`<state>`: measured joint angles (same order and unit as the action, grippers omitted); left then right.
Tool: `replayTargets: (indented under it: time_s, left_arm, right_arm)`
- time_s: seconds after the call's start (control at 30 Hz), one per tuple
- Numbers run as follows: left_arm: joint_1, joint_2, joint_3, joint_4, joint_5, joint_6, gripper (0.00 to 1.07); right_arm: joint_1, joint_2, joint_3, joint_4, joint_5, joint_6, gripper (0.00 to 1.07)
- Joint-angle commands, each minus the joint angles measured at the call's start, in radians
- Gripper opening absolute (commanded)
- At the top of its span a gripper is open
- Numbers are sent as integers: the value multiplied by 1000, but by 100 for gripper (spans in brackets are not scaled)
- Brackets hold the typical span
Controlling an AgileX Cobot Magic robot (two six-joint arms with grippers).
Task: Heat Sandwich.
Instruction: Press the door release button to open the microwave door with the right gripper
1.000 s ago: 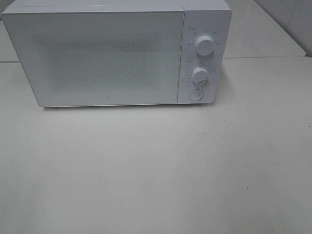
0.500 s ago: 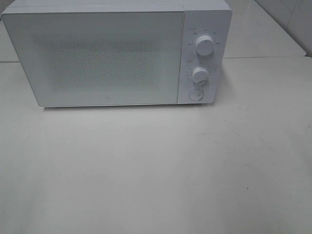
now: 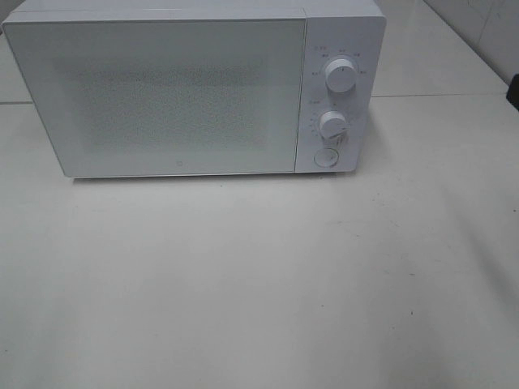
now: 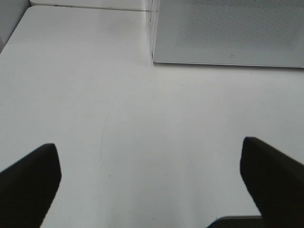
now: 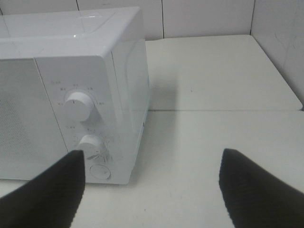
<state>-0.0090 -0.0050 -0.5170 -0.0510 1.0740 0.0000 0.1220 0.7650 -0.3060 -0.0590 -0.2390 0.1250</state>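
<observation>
A pale, plain worktop is seen from above, and a white tiled wall is seen behind its far edge in the right wrist view. A white microwave is set along the far edge of the worktop, towards the far left corner. Its door is shut, and only a dotted screen is shown through the window. On the panel to the right of the door, an upper knob, a lower knob and a round button are stacked one below another.

The sandwich is not shown in any view; whether it lies behind the shut door cannot be told.

The left fingers are spread wide above bare worktop in front of the microwave's near left corner, and nothing is held between them. The right fingers are likewise parted and released, with nothing grasped, and are pointed at the near right corner of the microwave, beside the knobs. Neither pair is in contact with the microwave.
</observation>
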Motion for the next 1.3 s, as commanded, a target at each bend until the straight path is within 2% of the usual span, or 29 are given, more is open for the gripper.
replayTargets:
  time_s: [0.03,0.4,0.53,0.67,0.83,0.87,1.0,1.13,1.3]
  left_arm:
    - [4,-17,2,0,-5,0,97]
    - [4,-17,2,0,-5,0,97]
    - [4,-17,2,0,-5,0,97]
    - [4,-17,2,0,-5,0,97]
    - [4,-17,2,0,-5,0,97]
    - [4,-17,2,0,-5,0,97]
    - [4,-17,2,0,-5,0,97]
    - [4,-17,2,0,-5,0,97]
    - [4,-17,2,0,-5,0,97]
  right_arm:
    - [-2,104,9,-4,-182,2,76]
    - [-2,415,15,1,-519,-18,76]
    - [29,526,15,59,-591,-55,76]
    - [199,679,15,286,-733,-239,76]
    - [284,761,14,399,-805,-266,76]
    - [338,810,13,463,-840,-270,76]
    - [408,880,12,545,-899,-270,76]
    - [539,982,12,681,-988,-270,76]
    - [608,1011,9,761,-1004,-270,76]
